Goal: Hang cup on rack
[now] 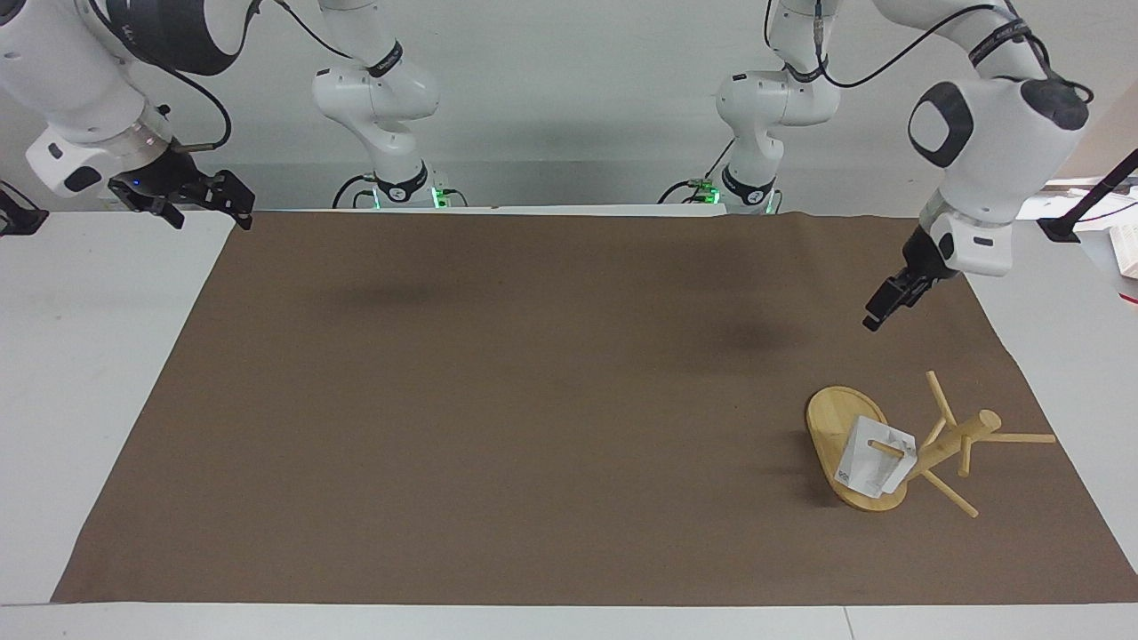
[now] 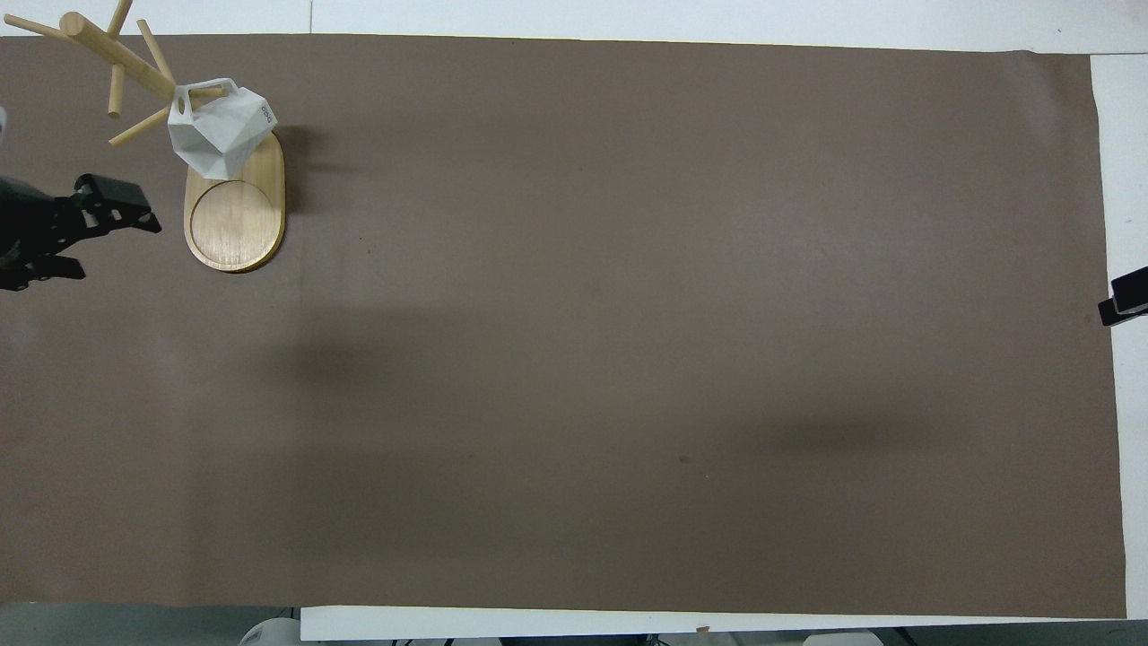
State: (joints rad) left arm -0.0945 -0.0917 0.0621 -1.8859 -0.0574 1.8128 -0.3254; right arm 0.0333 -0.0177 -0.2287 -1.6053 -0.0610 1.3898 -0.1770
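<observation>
The white faceted cup (image 1: 871, 467) (image 2: 220, 135) hangs by its handle on a peg of the bamboo rack (image 1: 956, 440) (image 2: 117, 58), over the rack's oval base (image 1: 831, 413) (image 2: 235, 215). Nothing holds the cup. My left gripper (image 1: 876, 318) (image 2: 115, 247) is open and empty, raised over the brown mat and well apart from the rack. My right gripper (image 1: 204, 216) (image 2: 1121, 305) waits open and empty, raised at the right arm's end of the table, by the mat's corner.
A brown mat (image 1: 498, 400) covers most of the white table (image 1: 80, 356). The rack stands near the mat's edge at the left arm's end. A black clamp (image 1: 1062, 229) and some white items sit off the mat at that end.
</observation>
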